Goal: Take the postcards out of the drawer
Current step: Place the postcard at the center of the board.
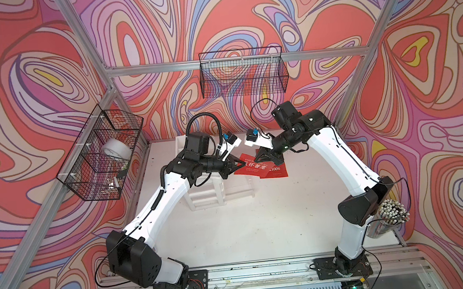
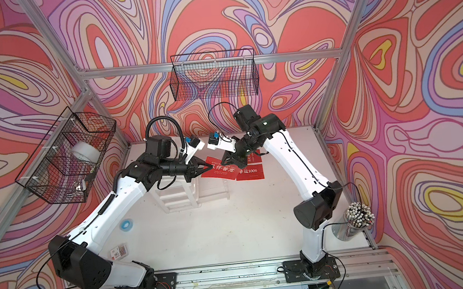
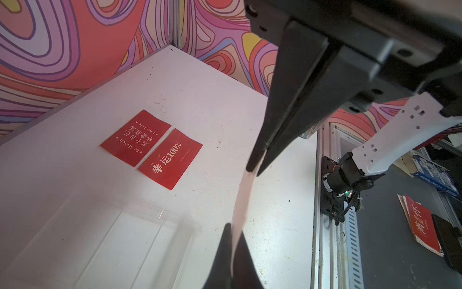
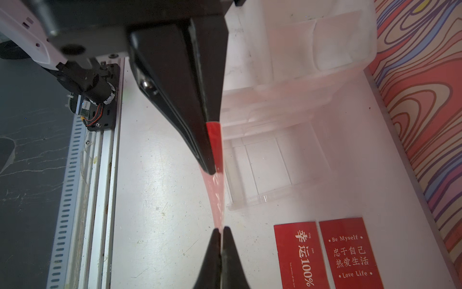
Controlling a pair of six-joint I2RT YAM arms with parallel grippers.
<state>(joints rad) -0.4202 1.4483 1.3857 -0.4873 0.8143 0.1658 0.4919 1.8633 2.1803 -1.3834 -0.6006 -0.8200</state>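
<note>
Bright, even light; soft shadows on the white table (image 1: pixel 259 220). Top views bend at edges. Wrist views: near postcard (image 4: pixel 217 195) blurred.

Postcards (image 3: pixel 170 159): red with white lettering. Counter (image 1: pixel 259 220): white. Fingers (image 3: pixel 287 112): black. Drawer unit (image 1: pixel 204 194): translucent white. Wire baskets (image 1: pixel 245 88): black. Walls (image 1: pixel 33 82): swirl pattern in red, pink, purple, blue, yellow.

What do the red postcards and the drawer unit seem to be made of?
Postcards: thin printed card, likely paper, low-sheen red face; the lifted postcard curves and shows a paper-thin edge, pale on its back. Drawer unit: white plastic frame, seemingly; its drawer is clear glossy plastic, table visible through it, rim glinting.
</note>
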